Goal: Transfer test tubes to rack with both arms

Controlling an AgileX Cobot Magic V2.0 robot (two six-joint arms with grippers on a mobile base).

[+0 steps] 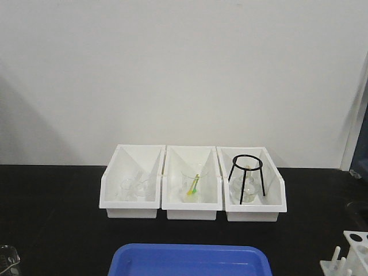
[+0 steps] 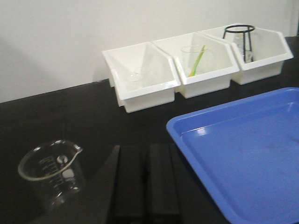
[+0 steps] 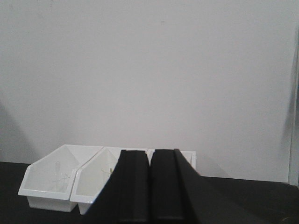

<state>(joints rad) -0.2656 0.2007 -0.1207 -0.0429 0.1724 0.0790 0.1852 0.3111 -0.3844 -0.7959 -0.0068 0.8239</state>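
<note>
Slim clear glass pieces that look like the test tubes [image 1: 137,187] lie in the left white bin [image 1: 112,195]; they show faintly in the right wrist view [image 3: 57,171]. The white rack [image 1: 348,256], with round holes and upright pegs, stands at the front right corner, partly cut off. My left gripper [image 2: 145,151] is shut and empty, low over the black table between a beaker and the blue tray. My right gripper [image 3: 149,154] is shut and empty, facing the bins from a distance. Neither arm shows in the front view.
A squat glass beaker [image 2: 50,169] stands left of the left gripper [image 1: 7,260]. A blue tray [image 1: 191,260] lies front centre [image 2: 243,149]. The middle bin [image 1: 191,206] holds a beaker with a yellow-green stick. The right bin [image 1: 275,198] holds a black wire tripod [image 1: 247,172] and glassware.
</note>
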